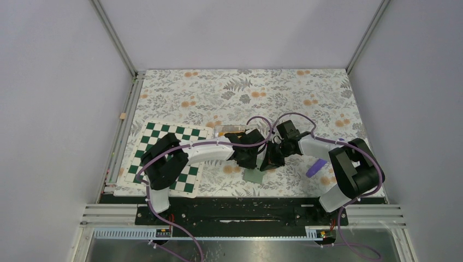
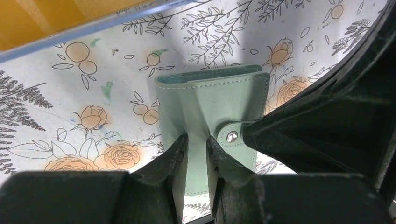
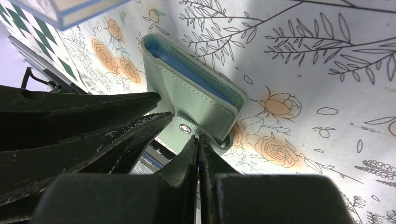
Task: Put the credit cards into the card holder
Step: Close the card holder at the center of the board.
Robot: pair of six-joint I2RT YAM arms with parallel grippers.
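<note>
Nearest to the arm bases, a little toward 6 o'clock from the middle of the table, the card holder (image 1: 254, 176) is found. It is a mint-green wallet of soft, stitched material, and both claws are at it. The left gripper (image 2: 197, 144) is slightly open at the flat cover of it, which is seen between the two fingers. The right gripper (image 3: 197, 142), reaching in from 3 o'clock, is pressed fully together on the small snap tab (image 3: 186, 128) at the edge of the cover, but whether this tab is fastened cannot be told. The holder is close to the flowered cloth (image 2: 93, 93), but whether it touches the cloth cannot be told. It is judged to be light and limp, because the panels bend where they are pressed. A grip on the stitched edge or on the tab is therefore expected to hold better than one on the flat middle, and the blue-lined pocket mouth must be spread before a card can enter. Further away, toward 12 o'clock, a clear box (image 1: 233, 131) is seen, and the credit cards (image 2: 42, 18) appear in it as an orange-yellow surface behind the clear wall. They are judged to be thin, stiff, smooth and rather slippery, so each is best taken by a short edge, one at a time. At 9 o'clock the chequered board (image 1: 169, 155) lies under the left arm.
</note>
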